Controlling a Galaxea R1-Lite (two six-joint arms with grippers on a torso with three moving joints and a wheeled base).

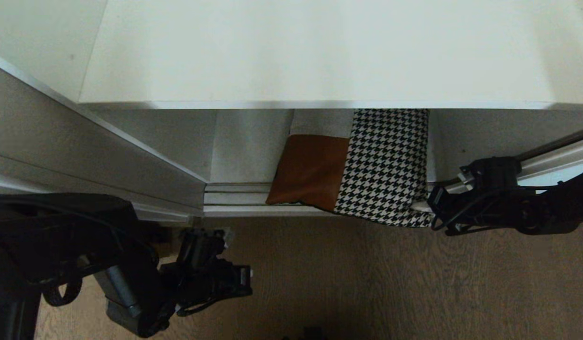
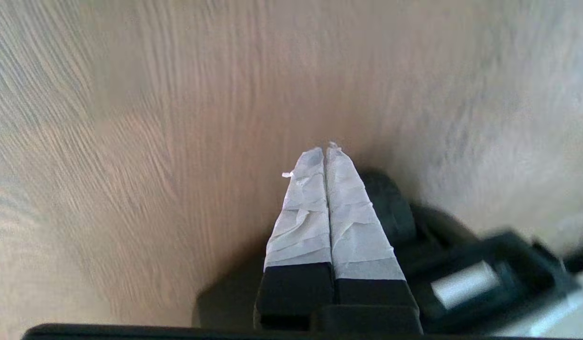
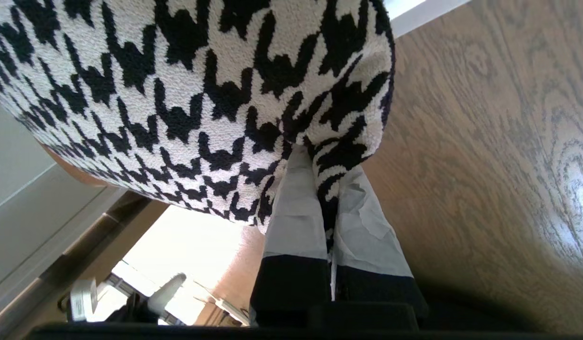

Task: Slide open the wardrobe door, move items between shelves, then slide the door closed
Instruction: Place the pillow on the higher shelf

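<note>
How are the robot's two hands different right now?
The right tool pinches a corner of the cushion; the left tool holds nothing. The right one is at the wardrobe's bottom rail; the left one hangs over the wooden floor. Both are shut and have pale wrapped fingers.

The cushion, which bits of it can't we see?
- Head view: the cushion's far end, hidden under the white shelf.
- Head view: its corner in the right gripper, covered by the fingers.
- Right wrist view: its leather part, almost all behind the houndstooth.
- Left wrist view: the cushion is out of frame; the left gripper, floor and some black equipment show.
</note>
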